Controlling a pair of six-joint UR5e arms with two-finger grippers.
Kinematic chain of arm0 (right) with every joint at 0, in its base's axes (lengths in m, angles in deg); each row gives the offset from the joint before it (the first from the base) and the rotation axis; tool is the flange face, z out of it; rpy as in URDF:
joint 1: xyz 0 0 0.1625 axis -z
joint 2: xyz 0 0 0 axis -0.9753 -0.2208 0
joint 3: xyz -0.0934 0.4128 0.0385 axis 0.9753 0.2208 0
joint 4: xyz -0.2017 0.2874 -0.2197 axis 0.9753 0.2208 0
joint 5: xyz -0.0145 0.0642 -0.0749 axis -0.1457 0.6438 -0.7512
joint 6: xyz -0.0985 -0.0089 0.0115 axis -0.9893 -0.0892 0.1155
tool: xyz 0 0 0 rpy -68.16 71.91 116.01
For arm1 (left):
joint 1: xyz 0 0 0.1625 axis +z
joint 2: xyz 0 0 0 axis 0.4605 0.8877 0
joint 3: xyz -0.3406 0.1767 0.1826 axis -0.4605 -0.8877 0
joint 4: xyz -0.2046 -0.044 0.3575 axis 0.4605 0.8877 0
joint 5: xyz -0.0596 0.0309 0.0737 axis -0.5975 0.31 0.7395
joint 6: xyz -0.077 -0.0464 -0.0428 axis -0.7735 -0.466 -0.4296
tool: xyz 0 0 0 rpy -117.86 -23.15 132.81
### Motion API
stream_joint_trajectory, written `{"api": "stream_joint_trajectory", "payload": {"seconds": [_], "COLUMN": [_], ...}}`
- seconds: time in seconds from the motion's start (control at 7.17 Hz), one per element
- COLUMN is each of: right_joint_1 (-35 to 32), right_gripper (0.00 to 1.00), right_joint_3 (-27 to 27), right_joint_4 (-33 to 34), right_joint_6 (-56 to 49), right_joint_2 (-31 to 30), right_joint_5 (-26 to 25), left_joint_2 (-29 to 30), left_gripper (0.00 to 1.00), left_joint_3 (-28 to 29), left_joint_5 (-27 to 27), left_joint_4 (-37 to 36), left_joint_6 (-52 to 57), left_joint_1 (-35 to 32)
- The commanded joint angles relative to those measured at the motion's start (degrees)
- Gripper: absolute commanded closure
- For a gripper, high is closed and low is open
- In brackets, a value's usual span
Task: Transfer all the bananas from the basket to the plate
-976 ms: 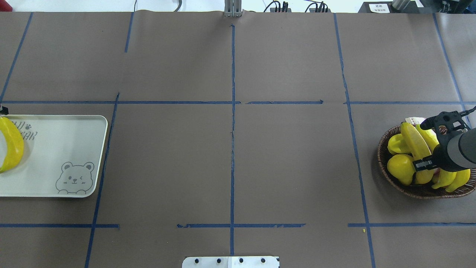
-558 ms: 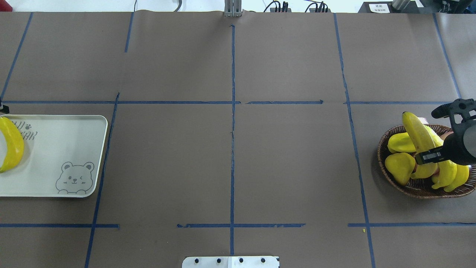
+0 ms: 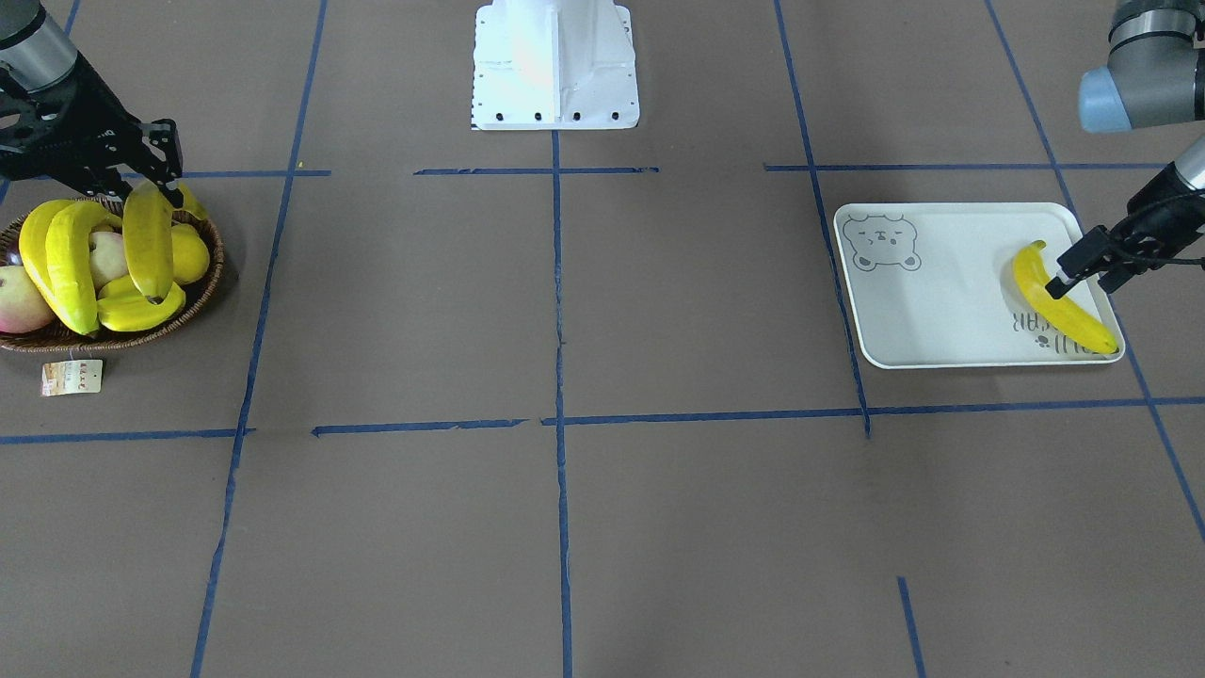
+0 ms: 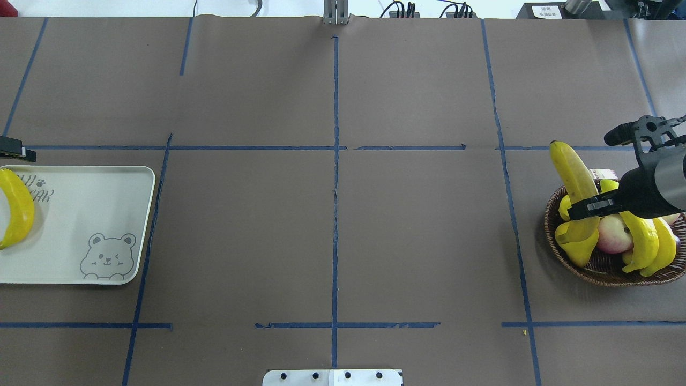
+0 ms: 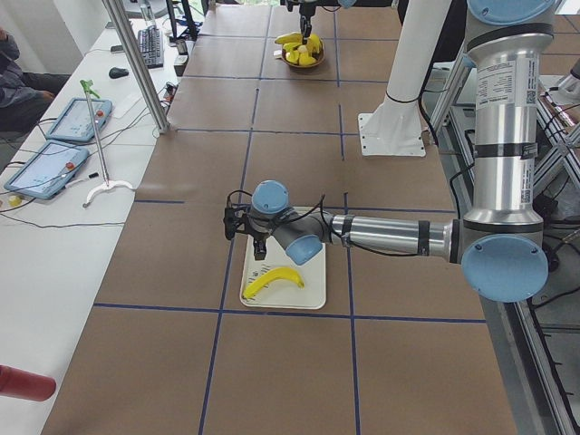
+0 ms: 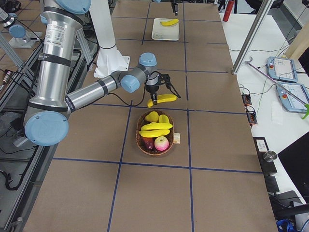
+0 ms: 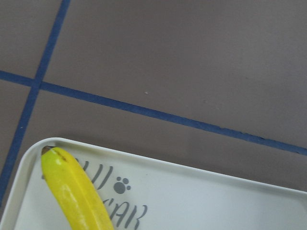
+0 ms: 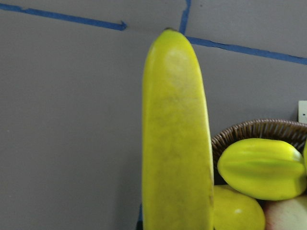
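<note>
Overhead, the left gripper (image 3: 1084,273) is cut off at nine o'clock; seen frontally, it is released just beside a long yellow banana (image 3: 1045,292) on the pale rectangular bear-printed plate (image 3: 941,301). The right gripper (image 4: 581,209), reaching from three o'clock, grasps a second yellow banana (image 4: 571,166) above the dark-brown wicker basket (image 4: 605,276).

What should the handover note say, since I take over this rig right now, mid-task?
Right hand: shut on a long curved yellow banana, lifted above the oval dark-brown wicker basket.
Left hand: open, holding nothing, at the end of the pale rectangular bear-print plate away from the basket.
Done: a second yellow banana lies on the plate.
Left: carry the held banana to the plate, then move the two yellow bananas in the basket.
</note>
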Motion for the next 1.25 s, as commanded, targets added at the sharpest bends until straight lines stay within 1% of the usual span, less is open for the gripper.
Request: {"api": "stream_joint_trajectory", "payload": {"seconds": [0.0,0.14,0.28,0.42,0.56,0.7,0.84,0.98,1.12], "right_joint_1": [2.0,5.3,7.3,10.2,14.3,17.4,21.4,26.1,28.2], "right_gripper": [0.93,0.93,0.93,0.93,0.93,0.93,0.92,0.92,0.92], "right_joint_3": [1.3,1.7,3.5,5.7,8.0,9.7,11.0,12.2,14.1], "right_joint_4": [-0.5,-2.8,-8.8,-16.0,-22.4,-26.0,-27.6,-29.1,-29.4], "right_joint_6": [6.7,13.0,19.1,23.1,27.8,31.1,33.0,35.4,35.5], "right_joint_2": [6.9,9.2,11.0,11.4,13.3,15.9,19.2,21.9,25.8], "right_joint_5": [0.7,0.4,0.0,-2.4,-7.4,-10.5,-14.7,-20.5,-22.9], "left_joint_2": [2.3,4.7,6.1,7.3,8.0,10.5,13.9,16.2,19.5], "left_gripper": [0.0,0.0,0.0,0.0,0.0,0.0,0.0,0.0,0.0], "left_joint_3": [-0.1,-0.1,-0.3,-0.1,-0.9,-1.6,-1.6,-1.6,-1.7], "left_joint_5": [-3.9,-5.9,-6.3,-6.3,-6.3,-6.2,-5.7,-5.6,-5.4], "left_joint_4": [6.3,7.1,8.6,9.6,11.1,12.8,13.1,13.1,13.1], "left_joint_6": [-3.9,-5.0,-6.4,-9.5,-14.1,-21.8,-26.6,-29.3,-34.0], "left_joint_1": [1.4,2.7,5.0,5.2,6.7,8.4,11.2,13.4,14.3]}}
